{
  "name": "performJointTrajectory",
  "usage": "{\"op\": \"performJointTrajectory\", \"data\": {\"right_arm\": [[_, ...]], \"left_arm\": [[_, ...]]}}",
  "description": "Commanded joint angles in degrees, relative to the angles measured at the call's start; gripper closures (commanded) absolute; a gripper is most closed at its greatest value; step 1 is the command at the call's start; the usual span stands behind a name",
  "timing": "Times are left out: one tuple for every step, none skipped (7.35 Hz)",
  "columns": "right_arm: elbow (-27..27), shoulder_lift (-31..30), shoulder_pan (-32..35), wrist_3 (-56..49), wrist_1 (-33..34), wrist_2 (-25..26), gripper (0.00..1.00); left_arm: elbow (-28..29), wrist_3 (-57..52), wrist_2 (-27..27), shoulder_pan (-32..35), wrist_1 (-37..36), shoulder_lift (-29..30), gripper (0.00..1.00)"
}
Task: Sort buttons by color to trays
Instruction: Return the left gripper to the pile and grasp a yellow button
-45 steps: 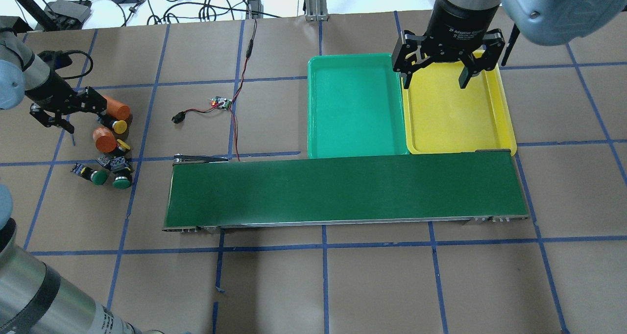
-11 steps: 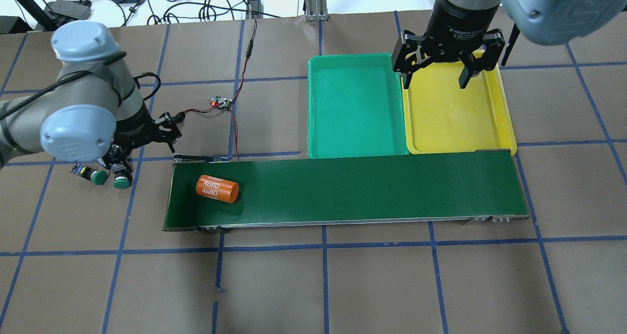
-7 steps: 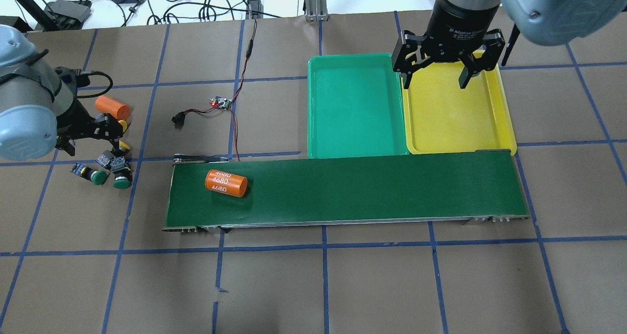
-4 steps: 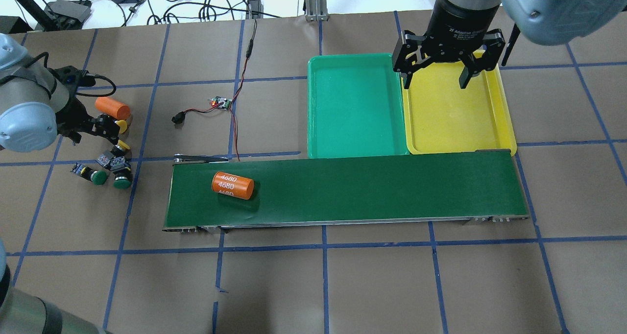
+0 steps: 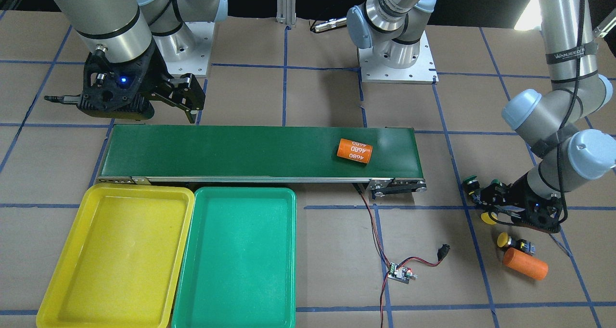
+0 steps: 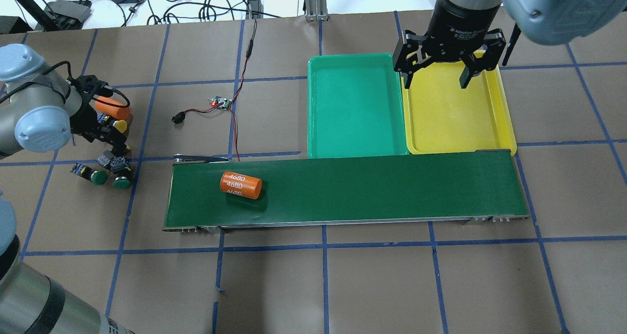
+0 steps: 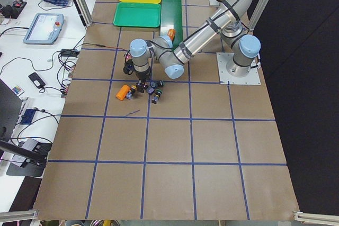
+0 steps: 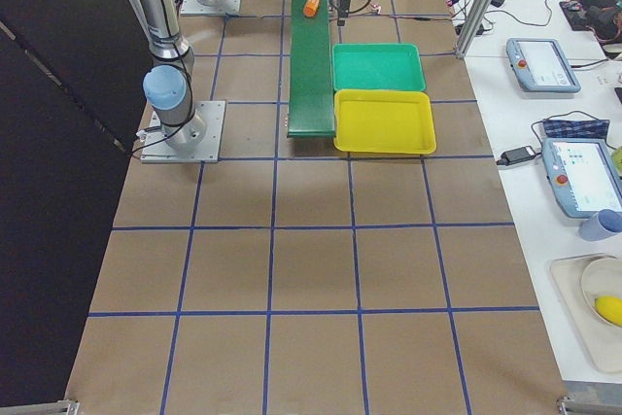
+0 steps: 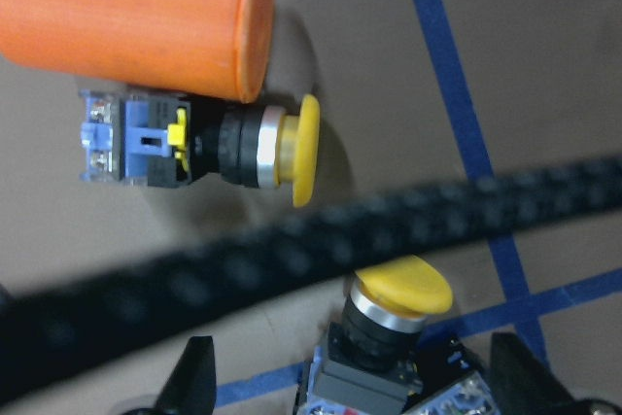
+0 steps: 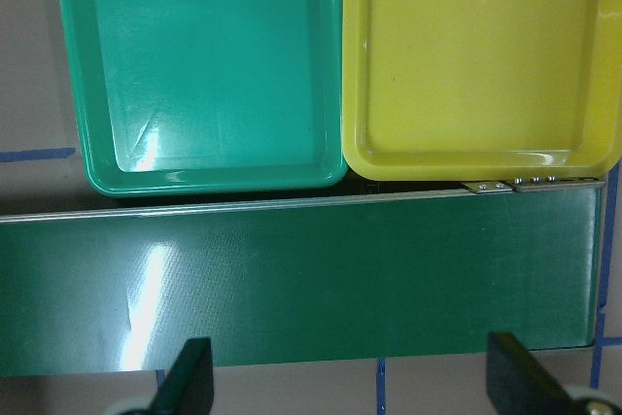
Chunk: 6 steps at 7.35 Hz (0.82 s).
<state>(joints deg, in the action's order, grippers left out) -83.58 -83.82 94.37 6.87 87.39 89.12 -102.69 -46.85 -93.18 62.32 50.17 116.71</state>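
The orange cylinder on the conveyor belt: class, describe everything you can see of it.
The orange cylinder lies on its side on the dark green conveyor belt, toward the belt's left end in the overhead view, slightly askew to the belt's length. Its smooth, matt wall looks like plastic and bears "4680" in white several times over. The visible end is flat. Only the belt touches it.
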Motion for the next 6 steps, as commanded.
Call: {"op": "performJointTrajectory", "data": {"right_arm": [[0.0, 0.0, -0.1, 0.0, 0.1, 0.0, 0.0], [0.0, 0.0, -0.1, 0.0, 0.1, 0.0, 0.0], [0.0, 0.1, -0.1, 0.0, 0.0, 0.0, 0.0], [0.0, 0.1, -0.1, 0.0, 0.0, 0.0, 0.0], [0.0, 0.1, -0.1, 0.0, 0.1, 0.0, 0.0], [0.0, 0.1, -0.1, -0.1, 0.0, 0.0, 0.0]], "left_arm": [[0.1, 0.0, 0.0, 0.0, -0.9, 1.9, 0.02], [-0.2, 0.3, 0.0, 0.0, -0.9, 2.1, 0.05], [-0.6, 0.3, 0.1, 0.0, -0.9, 2.3, 0.07], [-0.5, 0.3, 0.0, 0.0, -1.0, 2.5, 0.16], [-0.8, 0.2, -0.1, -0.1, -1.0, 2.5, 0.49], [-0.2, 0.2, -0.2, -0.1, -1.0, 2.5, 0.68]]}}
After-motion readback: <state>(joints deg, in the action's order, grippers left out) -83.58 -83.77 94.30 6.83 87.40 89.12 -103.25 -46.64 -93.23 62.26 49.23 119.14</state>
